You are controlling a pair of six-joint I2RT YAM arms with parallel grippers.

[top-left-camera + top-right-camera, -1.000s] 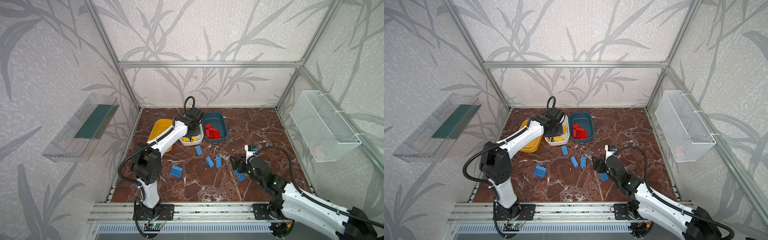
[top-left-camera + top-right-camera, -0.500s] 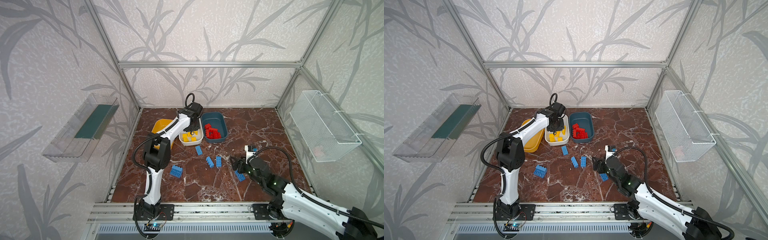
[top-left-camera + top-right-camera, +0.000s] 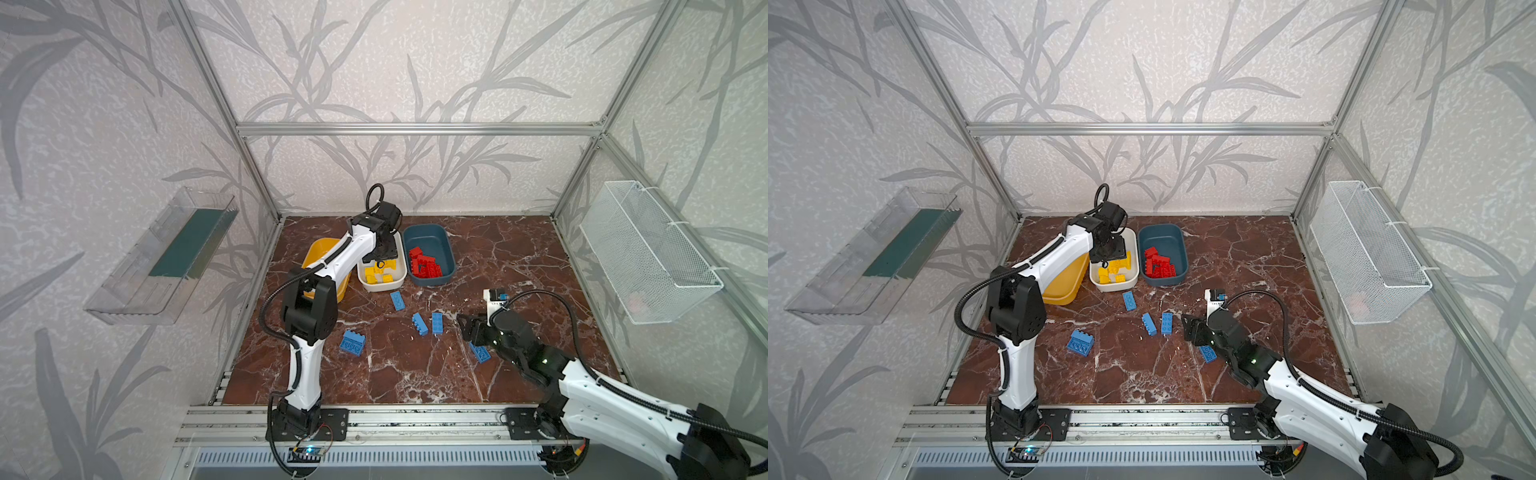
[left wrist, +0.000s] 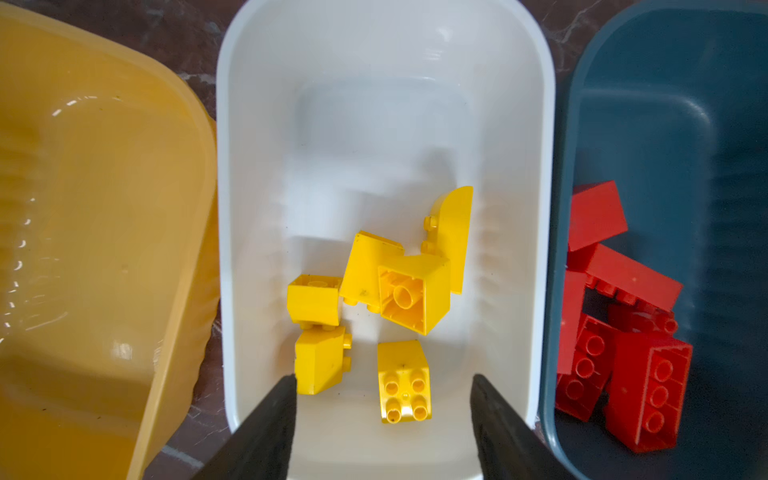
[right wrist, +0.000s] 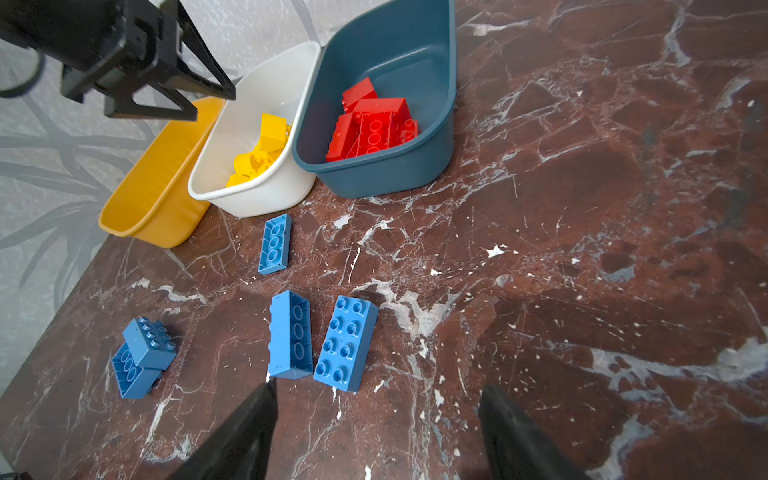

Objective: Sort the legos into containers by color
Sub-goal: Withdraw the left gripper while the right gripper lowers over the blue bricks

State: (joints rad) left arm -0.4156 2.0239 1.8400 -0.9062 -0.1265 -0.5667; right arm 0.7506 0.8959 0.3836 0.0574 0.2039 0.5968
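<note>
Three containers stand side by side at the back: a yellow tub (image 3: 320,266), a white tub (image 3: 381,282) and a teal tub (image 3: 432,245). Several yellow legos (image 4: 399,291) lie in the white tub. Red legos (image 3: 424,266) fill the near end of the teal tub. My left gripper (image 4: 384,399) hangs open over the white tub with nothing between its fingers. Several blue legos (image 3: 419,324) lie loose on the marble floor. My right gripper (image 5: 376,411) is open and empty, low above the floor just beside two of the blue legos (image 5: 345,343).
A clear wall tray (image 3: 166,257) hangs on the left wall and a white wire mesh basket (image 3: 648,257) on the right wall. Aluminium frame posts stand at the back corners. One blue lego (image 3: 480,352) lies partly under my right arm.
My left gripper has shifted over the white tub and gone from shut to open. The left arm's elbow has swung in. The right arm has hardly moved.
</note>
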